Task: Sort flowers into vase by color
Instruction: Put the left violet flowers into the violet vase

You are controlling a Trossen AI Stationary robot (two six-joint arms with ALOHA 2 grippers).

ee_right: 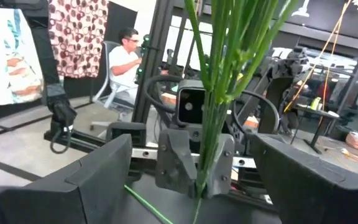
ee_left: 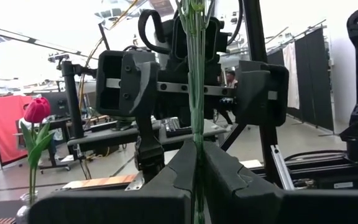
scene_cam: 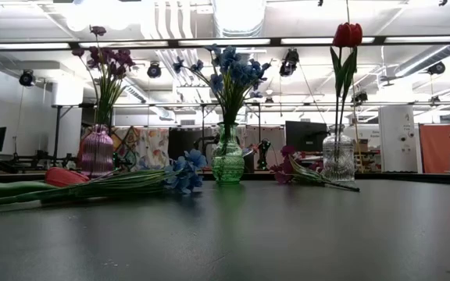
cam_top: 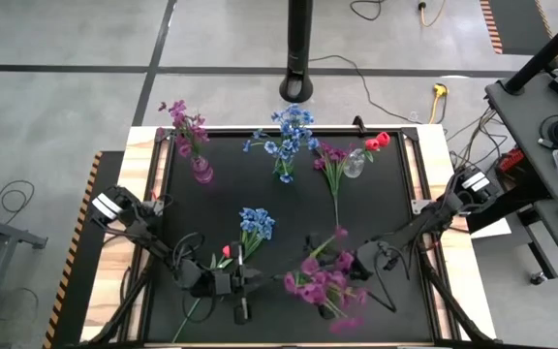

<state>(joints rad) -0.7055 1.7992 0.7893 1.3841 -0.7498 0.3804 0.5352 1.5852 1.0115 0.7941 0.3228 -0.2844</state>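
Looking down from above, you have the purple spray held up off the table at the near edge, between the two arms. The left gripper is clamped tight on its green stems, fingers pressed together with the stems squeezed between them. The right gripper faces it from just beyond, with its fingers spread wide and the stems rising through that gap without touching either one.

What matters for your next move is that the stems run crosswise to both claws, so the right can close squarely on them if you mean to hand over. The purple vase, already holding matching blooms, stands at the far left corner, well away from the spray and on the left arm's side. By that reckoning the left arm is the nearer carrier.

A blue spray and a red tulip still lie on the table near the left arm
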